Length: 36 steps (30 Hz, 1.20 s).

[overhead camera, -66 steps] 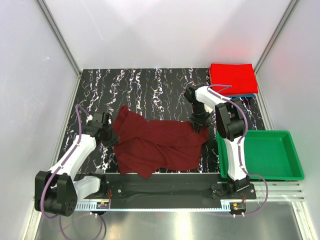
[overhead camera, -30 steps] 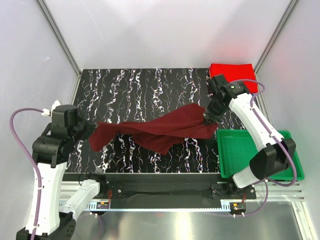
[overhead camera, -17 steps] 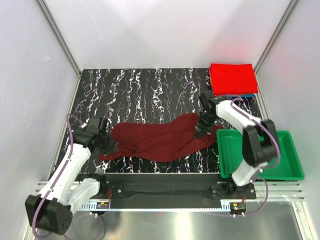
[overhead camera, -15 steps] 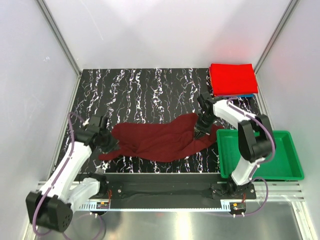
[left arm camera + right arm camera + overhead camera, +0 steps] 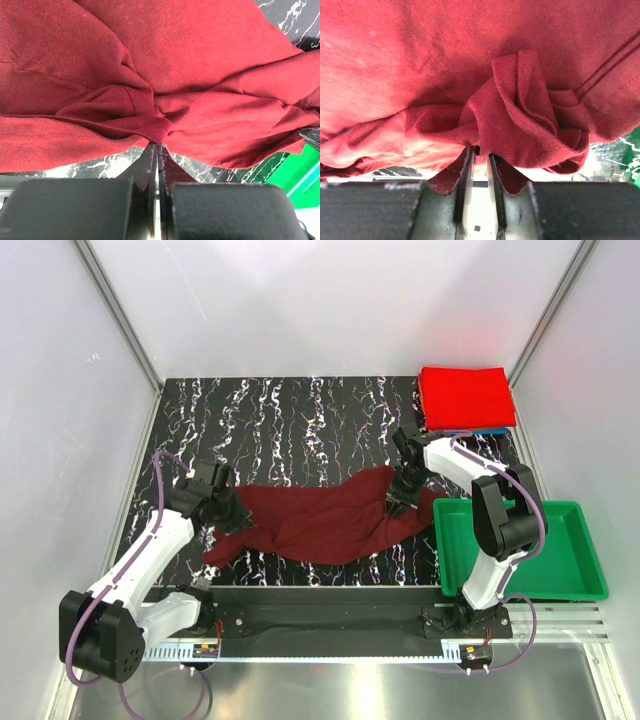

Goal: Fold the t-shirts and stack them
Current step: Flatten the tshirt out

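A dark maroon t-shirt (image 5: 320, 520) lies stretched left to right across the black marble table (image 5: 290, 425). My left gripper (image 5: 236, 513) is shut on a pinch of its left end; the wrist view shows the cloth (image 5: 175, 75) gathered into the tips of that gripper (image 5: 158, 145). My right gripper (image 5: 397, 502) is at the shirt's right end. Its jaws stand slightly apart, and a bunched knot of cloth (image 5: 520, 115) rests against the tips (image 5: 481, 154). A folded bright red t-shirt (image 5: 466, 396) sits at the back right corner on a blue one (image 5: 490, 430) that shows only a thin edge.
A green plastic tray (image 5: 590, 560) stands at the front right, just right of the shirt's end; its corner shows in the left wrist view (image 5: 300, 175). White walls enclose the table on three sides. The arm bases sit along the near edge.
The shirt, held stretched in the air a second ago, has come down onto the table. My left gripper moved right and stayed shut. My right gripper's jaws have parted a little.
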Each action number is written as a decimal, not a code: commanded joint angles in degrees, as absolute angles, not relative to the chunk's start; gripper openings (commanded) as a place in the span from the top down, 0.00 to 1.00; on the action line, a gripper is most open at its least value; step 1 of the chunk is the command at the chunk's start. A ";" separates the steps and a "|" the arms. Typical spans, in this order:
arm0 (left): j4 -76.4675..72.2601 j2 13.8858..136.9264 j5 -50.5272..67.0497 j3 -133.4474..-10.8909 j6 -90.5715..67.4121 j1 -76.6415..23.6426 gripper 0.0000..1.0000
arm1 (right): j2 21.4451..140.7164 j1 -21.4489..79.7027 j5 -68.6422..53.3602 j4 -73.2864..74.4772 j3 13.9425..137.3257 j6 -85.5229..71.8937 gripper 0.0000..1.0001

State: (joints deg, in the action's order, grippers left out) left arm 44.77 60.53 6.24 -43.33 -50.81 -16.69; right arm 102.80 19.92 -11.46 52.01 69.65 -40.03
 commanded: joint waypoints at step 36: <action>54.84 53.28 -19.28 -67.79 -51.23 -16.61 1.00 | 96.60 20.39 6.06 68.90 97.34 -34.89 1.00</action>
